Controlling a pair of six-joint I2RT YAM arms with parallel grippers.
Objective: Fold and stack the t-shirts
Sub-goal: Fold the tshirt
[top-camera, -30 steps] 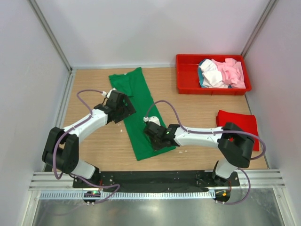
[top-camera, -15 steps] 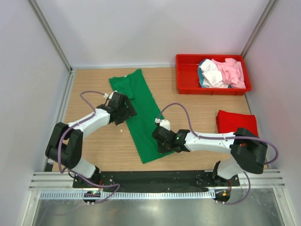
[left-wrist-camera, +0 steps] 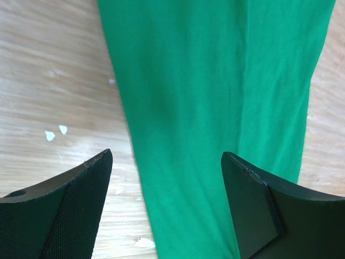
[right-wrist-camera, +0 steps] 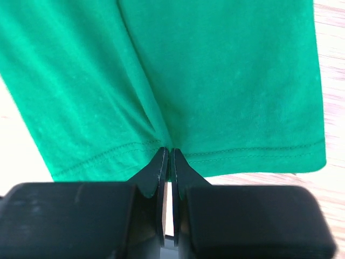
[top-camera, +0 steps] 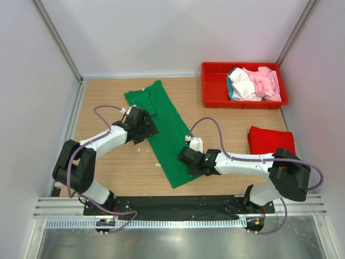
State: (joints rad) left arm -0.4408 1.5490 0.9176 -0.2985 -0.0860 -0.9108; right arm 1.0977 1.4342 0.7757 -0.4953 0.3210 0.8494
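top view, green shirt (top-camera: 164, 127): long narrow strip lying on the diagonal mid-table (top-camera: 108, 162), from far left to near centre. Narrowed lengthwise, so judged part-folded.
top view, left gripper (top-camera: 144, 128): low at the strip's left edge, about halfway along. Probably set there to take or steady that edge.
top view, right gripper (top-camera: 184, 160): down on the strip's near end, arm reaching in from the right. Placed to work the hem.
top view, red shirt (top-camera: 272, 143): folded flat at the right, well apart. Likely the base of the stack.
top view, tray (top-camera: 213, 100): far right, with a pile (top-camera: 253, 83) of pink, white and teal cloth inside, unfolded and waiting.
left wrist, left gripper (left-wrist-camera: 167, 205): jaws wide, nothing held. Straddles the green shirt's (left-wrist-camera: 215, 81) left edge, one pad over bare wood, the other over cloth.
right wrist, right gripper (right-wrist-camera: 166, 156): jaws all but together, tips right at the hem (right-wrist-camera: 242, 151). A crease runs up the cloth from the tips, so judged a thin pinch on the green shirt, for dragging or lifting the near end.
next, by judgement: near end let go, the strip still at full length.
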